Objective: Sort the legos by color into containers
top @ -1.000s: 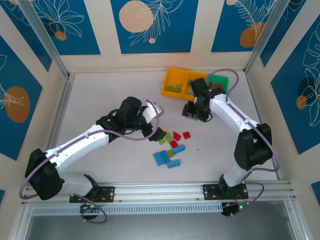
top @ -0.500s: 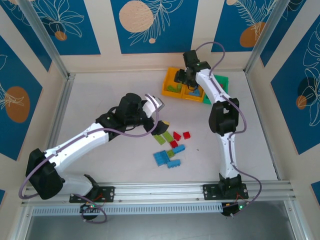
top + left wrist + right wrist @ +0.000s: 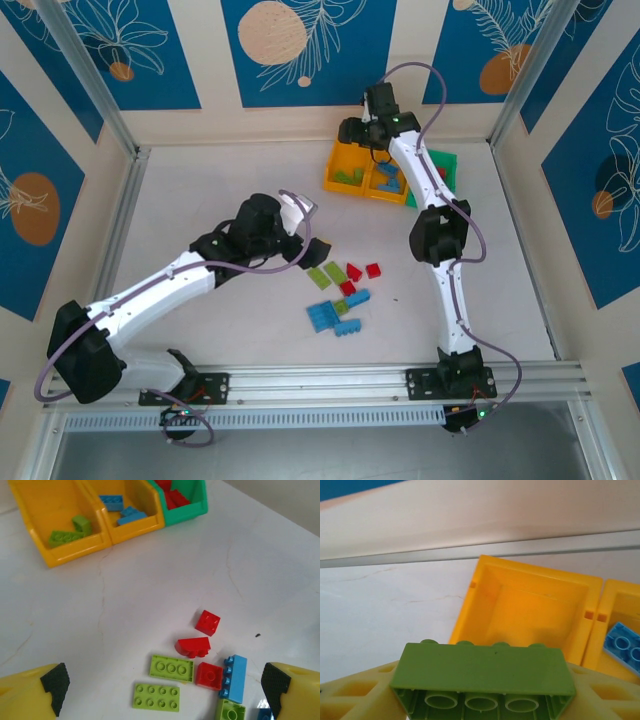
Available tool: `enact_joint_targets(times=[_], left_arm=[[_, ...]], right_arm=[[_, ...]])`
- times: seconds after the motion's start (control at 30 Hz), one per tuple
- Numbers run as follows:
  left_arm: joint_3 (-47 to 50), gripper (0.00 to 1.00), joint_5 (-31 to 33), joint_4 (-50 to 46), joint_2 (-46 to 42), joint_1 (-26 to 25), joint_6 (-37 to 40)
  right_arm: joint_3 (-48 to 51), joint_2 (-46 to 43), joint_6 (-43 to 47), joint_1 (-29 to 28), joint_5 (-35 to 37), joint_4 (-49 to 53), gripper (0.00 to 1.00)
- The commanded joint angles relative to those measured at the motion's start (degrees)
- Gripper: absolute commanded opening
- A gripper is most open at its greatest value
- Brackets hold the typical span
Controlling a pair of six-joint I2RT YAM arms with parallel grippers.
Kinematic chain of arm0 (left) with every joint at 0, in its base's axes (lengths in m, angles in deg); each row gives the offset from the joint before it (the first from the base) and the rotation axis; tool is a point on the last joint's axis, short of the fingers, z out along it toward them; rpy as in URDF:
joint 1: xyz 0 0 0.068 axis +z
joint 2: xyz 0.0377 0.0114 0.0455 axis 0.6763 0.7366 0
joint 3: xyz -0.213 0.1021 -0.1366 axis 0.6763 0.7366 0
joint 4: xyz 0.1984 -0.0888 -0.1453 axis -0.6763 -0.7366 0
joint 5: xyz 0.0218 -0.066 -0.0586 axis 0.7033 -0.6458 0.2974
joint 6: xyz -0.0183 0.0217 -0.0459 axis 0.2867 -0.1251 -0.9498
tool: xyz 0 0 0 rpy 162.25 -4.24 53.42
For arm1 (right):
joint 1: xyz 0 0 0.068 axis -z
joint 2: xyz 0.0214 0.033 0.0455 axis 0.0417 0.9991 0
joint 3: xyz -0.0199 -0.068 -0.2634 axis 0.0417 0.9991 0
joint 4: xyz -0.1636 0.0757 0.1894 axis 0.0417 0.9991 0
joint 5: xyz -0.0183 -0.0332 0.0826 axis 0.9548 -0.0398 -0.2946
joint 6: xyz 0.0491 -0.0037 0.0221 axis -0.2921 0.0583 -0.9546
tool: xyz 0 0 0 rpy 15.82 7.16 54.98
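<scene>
My right gripper [image 3: 352, 133] hangs over the left orange-yellow container [image 3: 343, 165], shut on a lime green lego [image 3: 485, 675] that sits between its yellow fingers [image 3: 360, 692]. This container [image 3: 535, 605] holds green legos [image 3: 65, 532]. The middle orange-yellow container [image 3: 135, 527] holds light blue legos [image 3: 112, 502], and the green container [image 3: 186, 512] holds red ones. Loose legos lie on the table, among them two lime green plates [image 3: 171, 667], three red bricks [image 3: 207, 622] and a light blue brick [image 3: 235, 677]. My left gripper [image 3: 165, 682] hovers open above this pile, touching nothing.
The white table [image 3: 200, 180] is walled by a beige back panel and metal posts [image 3: 120, 200]. More blue and green bricks [image 3: 322, 316] lie nearer the arms' bases. The right arm [image 3: 440, 240] stretches far back over the table's right half.
The right arm has swung from the table near the pile up to the containers, carrying the lime green lego over the left one. The left gripper has drifted slightly back, staying open.
</scene>
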Motion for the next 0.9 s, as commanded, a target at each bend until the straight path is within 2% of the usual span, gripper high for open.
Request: enact_joint_targets(times=[0.0,0.1,0.23,0.43,0.53,0.7,0.87], left_arm=[[0.5,1.00,5.8,0.1,-0.3,-0.7,-7.0],[0.5,1.00,8.9,-0.4,0.9,-0.6,-13.0],[0.1,1.00,10.1,0.2,3.1,-0.6,-20.0],[-4.4,1.00,13.2,-4.8,7.0,-0.6,-28.8],[-9.1,0.98,15.0,-12.9,10.4,-0.1,-39.1],[-15.0,0.84,10.4,-20.2,19.4,1.0,-56.5],[-21.8,0.78,8.2,-26.9,28.2,1.3,-63.0]], right_arm=[[-1.9,-0.9,0.9,0.2,-3.3,1.8,0.69],[1.4,-4.6,1.0,1.1,-5.7,2.5,0.72],[3.7,-8.4,0.9,2.1,-9.5,3.7,0.86],[8.3,-15.2,0.6,3.1,-10.2,9.5,0.89],[17.6,-22.4,0.2,4.1,-10.8,10.6,0.89],[40.4,-38.7,-2.1,5.5,-11.1,6.1,0.89],[57.9,-51.5,-4.2,6.3,-8.2,5.1,0.89]])
